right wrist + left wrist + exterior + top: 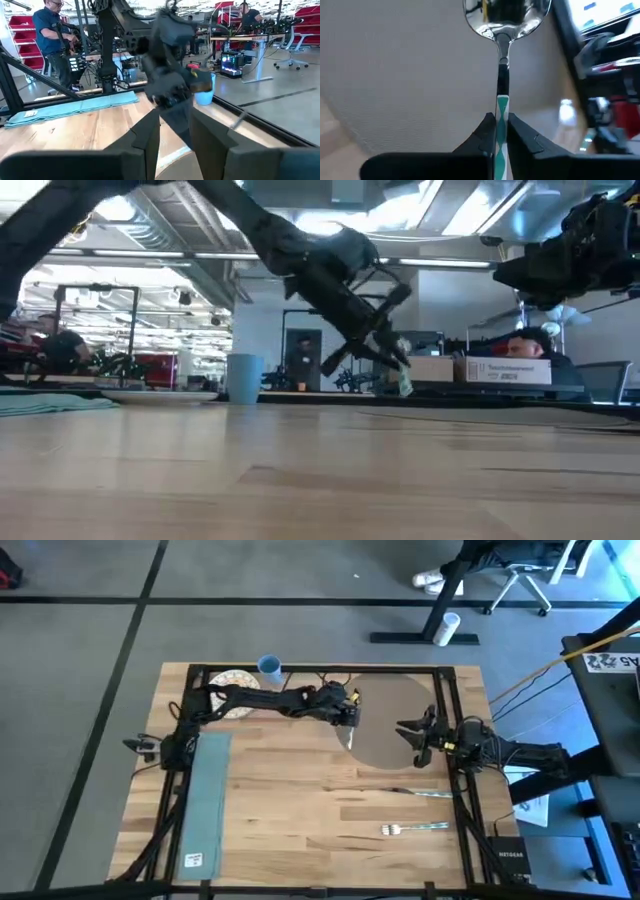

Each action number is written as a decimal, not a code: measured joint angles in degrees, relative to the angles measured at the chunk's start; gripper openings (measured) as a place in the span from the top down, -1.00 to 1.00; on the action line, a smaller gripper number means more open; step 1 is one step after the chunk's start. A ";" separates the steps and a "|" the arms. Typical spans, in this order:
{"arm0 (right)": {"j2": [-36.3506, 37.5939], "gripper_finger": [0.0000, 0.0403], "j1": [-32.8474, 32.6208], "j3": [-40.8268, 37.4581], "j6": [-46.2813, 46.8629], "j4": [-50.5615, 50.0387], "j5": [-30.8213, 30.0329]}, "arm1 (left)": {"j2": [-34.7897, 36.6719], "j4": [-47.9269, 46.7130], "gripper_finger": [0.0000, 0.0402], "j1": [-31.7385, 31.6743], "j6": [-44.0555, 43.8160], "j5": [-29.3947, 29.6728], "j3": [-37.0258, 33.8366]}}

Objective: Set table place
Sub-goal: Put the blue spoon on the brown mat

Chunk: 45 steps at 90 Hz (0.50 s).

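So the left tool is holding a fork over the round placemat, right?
Not a fork: the left wrist view shows the left tool shut on a spoon, its bowl plainly visible. It is indeed held over the round placemat.

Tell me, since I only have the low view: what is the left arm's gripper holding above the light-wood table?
Observer: The left gripper is shut on a silver spoon, clamping its teal-and-white patterned handle.
Operator: What lies under it?
Observer: The high view shows it over the round grey-brown placemat, near that mat's left edge.
Operator: And the right arm?
Observer: The right gripper is open and empty, over the placemat's right edge.
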<state>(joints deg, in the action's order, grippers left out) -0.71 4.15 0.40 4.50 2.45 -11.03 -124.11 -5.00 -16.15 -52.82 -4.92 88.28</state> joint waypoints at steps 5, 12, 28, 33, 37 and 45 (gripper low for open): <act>0.00 0.54 -0.01 0.00 0.25 -0.02 0.00 | -0.86 -0.69 0.97 -0.13 0.31 0.01 1.01; -0.04 0.54 0.01 0.00 0.36 0.02 0.01 | -1.72 -0.33 0.97 -0.13 0.29 0.03 1.74; -0.31 0.54 -0.01 0.00 0.36 -0.04 0.00 | -2.15 -0.89 0.97 -0.46 0.31 1.83 1.82; -0.31 0.54 -0.01 0.00 0.36 0.03 0.00 | -2.15 -0.55 0.96 -0.53 0.33 2.39 1.82; -0.31 0.54 0.01 0.00 0.36 0.01 0.00 | -2.15 -0.22 0.95 -0.52 0.33 2.40 1.82; -0.28 0.54 0.01 0.00 0.36 0.05 0.00 | -2.15 0.03 0.91 -0.50 0.16 2.44 1.82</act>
<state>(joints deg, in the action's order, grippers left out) -0.99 4.15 0.40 4.86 2.50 -11.03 -126.26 -4.97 -16.64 -52.66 -2.48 90.11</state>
